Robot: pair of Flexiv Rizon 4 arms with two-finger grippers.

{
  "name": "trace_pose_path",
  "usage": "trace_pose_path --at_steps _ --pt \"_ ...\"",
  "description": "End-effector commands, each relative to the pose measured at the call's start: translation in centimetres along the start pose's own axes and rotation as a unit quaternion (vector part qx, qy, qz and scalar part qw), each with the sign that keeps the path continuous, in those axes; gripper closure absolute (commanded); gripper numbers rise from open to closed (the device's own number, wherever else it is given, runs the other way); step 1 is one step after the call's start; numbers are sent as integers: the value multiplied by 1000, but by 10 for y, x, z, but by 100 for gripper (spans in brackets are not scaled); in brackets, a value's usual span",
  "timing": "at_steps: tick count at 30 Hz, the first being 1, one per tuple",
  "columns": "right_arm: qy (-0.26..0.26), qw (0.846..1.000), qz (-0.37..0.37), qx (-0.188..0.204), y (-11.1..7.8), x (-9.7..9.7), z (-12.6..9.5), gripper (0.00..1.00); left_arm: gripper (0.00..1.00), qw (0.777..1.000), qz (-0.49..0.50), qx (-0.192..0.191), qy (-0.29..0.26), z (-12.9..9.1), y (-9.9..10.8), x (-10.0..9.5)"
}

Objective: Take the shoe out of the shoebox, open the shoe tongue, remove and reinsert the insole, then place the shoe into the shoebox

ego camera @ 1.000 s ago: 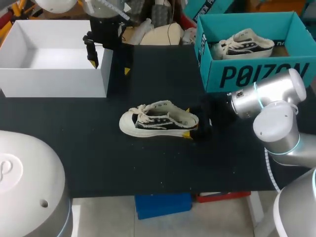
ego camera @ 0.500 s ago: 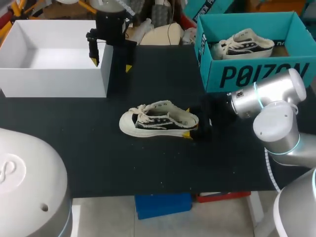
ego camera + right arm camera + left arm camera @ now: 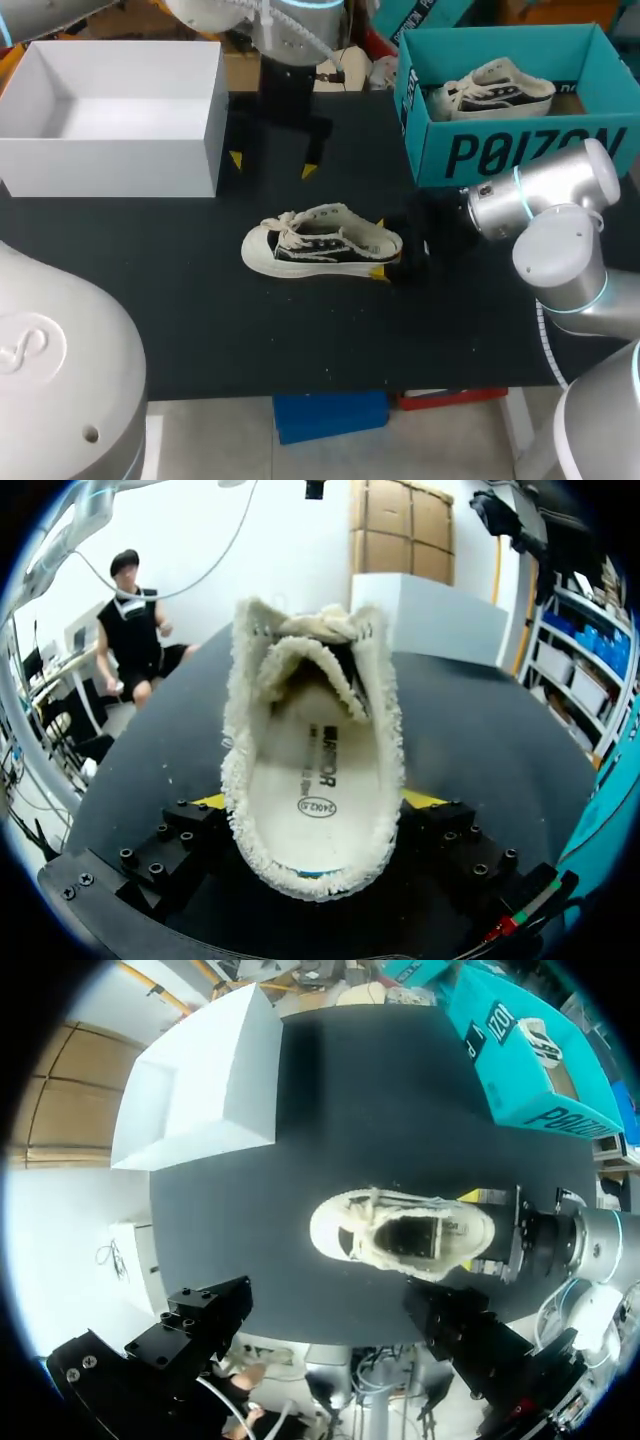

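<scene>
A cream and black sneaker (image 3: 320, 242) lies on its sole in the middle of the black table, toe pointing left. My right gripper (image 3: 381, 248) is shut on its heel, one yellow tip on each side. In the right wrist view the sneaker (image 3: 310, 730) stretches ahead between the fingers (image 3: 212, 802), its white insole (image 3: 318, 780) lying inside and its tongue (image 3: 300, 660) standing up. My left gripper (image 3: 272, 164) hangs open above the table behind the sneaker, touching nothing. The left wrist view looks straight down on the sneaker (image 3: 400, 1240), with its own fingers (image 3: 205, 1325) spread wide.
An open white box (image 3: 110, 155) stands at the back left. An open teal shoebox (image 3: 520, 150) at the back right holds a second sneaker (image 3: 495, 88). Bare black tabletop lies in front of the sneaker up to the near edge.
My left arm has swung right, from beside the white box to the back middle of the table, behind the sneaker. The right arm and the sneaker have stayed put.
</scene>
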State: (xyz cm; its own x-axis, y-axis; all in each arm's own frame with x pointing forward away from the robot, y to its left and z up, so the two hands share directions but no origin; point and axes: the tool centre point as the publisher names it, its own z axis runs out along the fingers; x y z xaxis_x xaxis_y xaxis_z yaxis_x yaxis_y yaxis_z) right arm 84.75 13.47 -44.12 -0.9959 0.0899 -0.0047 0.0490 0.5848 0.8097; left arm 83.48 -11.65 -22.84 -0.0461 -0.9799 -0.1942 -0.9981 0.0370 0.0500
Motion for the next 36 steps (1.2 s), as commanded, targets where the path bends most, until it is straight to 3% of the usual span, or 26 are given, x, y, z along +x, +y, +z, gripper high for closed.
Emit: trace_pose_path --at_steps 1,9,21,29,36 --pt "-1 1000 0 0 0 0 3 100 0 1000 5 -2 -29 12 4 33" --pt "-1 1000 0 0 0 0 3 100 0 997 32 2 -70 40 13 70" --pt "-1 1000 0 0 0 0 3 100 0 994 45 7 -103 82 7 106" --pt "-1 1000 0 0 0 0 3 100 0 991 41 18 -122 102 -1 115" --pt "-1 1000 0 0 0 0 3 100 0 990 36 15 -137 120 -7 110"
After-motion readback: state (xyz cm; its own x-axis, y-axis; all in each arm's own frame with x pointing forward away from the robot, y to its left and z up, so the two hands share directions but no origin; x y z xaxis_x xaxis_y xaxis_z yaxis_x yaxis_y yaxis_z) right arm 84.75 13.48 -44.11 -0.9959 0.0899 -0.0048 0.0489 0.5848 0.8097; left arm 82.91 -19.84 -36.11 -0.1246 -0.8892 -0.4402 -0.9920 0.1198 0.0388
